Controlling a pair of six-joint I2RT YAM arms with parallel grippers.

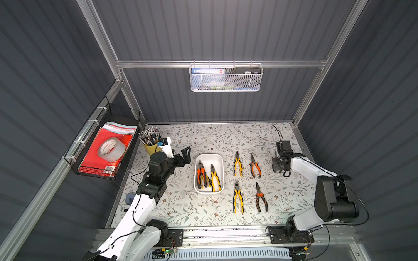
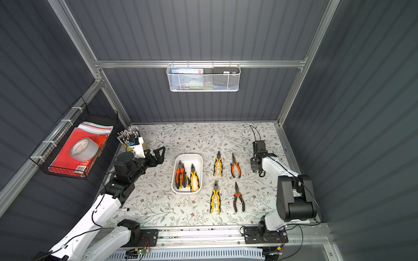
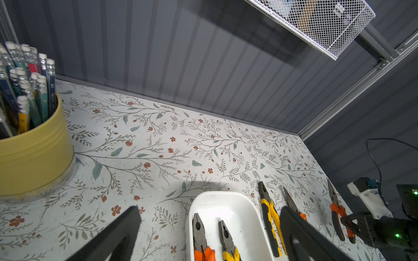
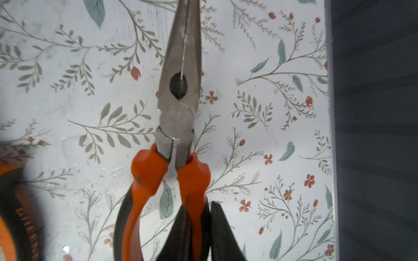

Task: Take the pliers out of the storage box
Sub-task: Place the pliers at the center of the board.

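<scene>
**Top views (both).** We log:
- storage box: white, mid-table, long side running front to back.
- In the box: orange-handled pliers, overlapping, qty unclear. The yellow-handled pliers lie just beside them. Noses point toward the back wall.
- Out of the box, on the table to its right, 2 rows of 2: far yellow pliers, far long-nose, near yellow pliers, near long-nose. None are touching.
- left gripper: jaws spread wide w/ nothing btwn them, near the box's left side.
- right gripper: pointing down, to the right of the far long-nose. We can't see its load from here.
- Misc: pencil cup; black wire basket w/ tape roll; white mesh basket on the back wall.

**Left wrist.** The fingers stand far apart and empty. Btwn them we see the box's far end w/ two blunt noses inside.

**Right wrist.** The right gripper's fingers are closed on one handle of the gripped long-nose pliers. These have orange/black grips and a shut nose, and sit over the floral table. We can't tell if they touch it. A blurred orange/black handle shows beside them, and the grey wall is also in shot.
</scene>
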